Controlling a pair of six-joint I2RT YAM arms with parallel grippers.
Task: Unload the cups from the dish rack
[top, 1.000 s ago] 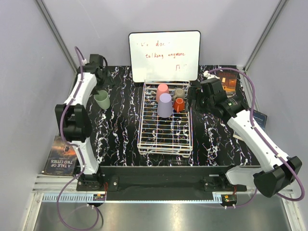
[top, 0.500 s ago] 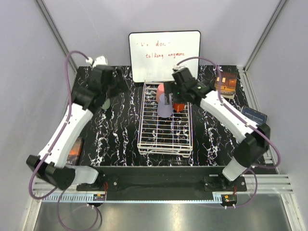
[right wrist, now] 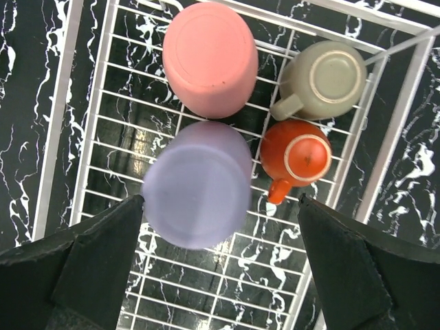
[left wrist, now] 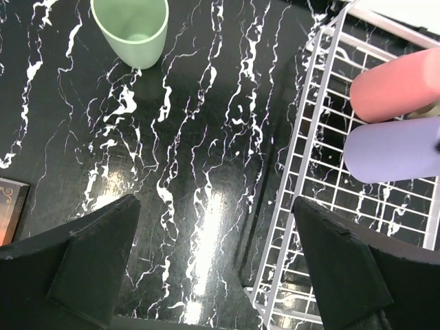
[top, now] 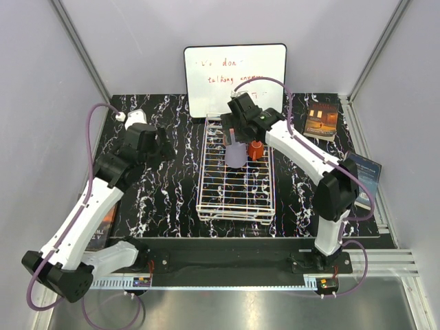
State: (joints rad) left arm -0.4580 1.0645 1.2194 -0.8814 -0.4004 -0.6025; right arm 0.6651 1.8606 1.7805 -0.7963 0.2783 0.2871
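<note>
The white wire dish rack (top: 235,189) stands mid-table. At its far end, bottoms up, stand a pink cup (right wrist: 210,58), a lavender cup (right wrist: 198,184), a beige-grey cup with a handle (right wrist: 326,79) and a small orange cup with a handle (right wrist: 297,158). My right gripper (right wrist: 220,254) is open and empty above them, near the lavender cup (top: 236,155). A pale green cup (left wrist: 130,27) stands upright on the table left of the rack (left wrist: 323,172). My left gripper (left wrist: 213,268) is open and empty above the table between the green cup and the rack.
A whiteboard (top: 235,79) stands behind the rack. Books lie at the back right (top: 321,120), at the right edge (top: 364,172) and at the left edge (left wrist: 10,206). Grey walls close in the sides.
My right arm has swung left from beside the rack to above the cups at its far end. My left arm has drawn back from the green cup and risen.
</note>
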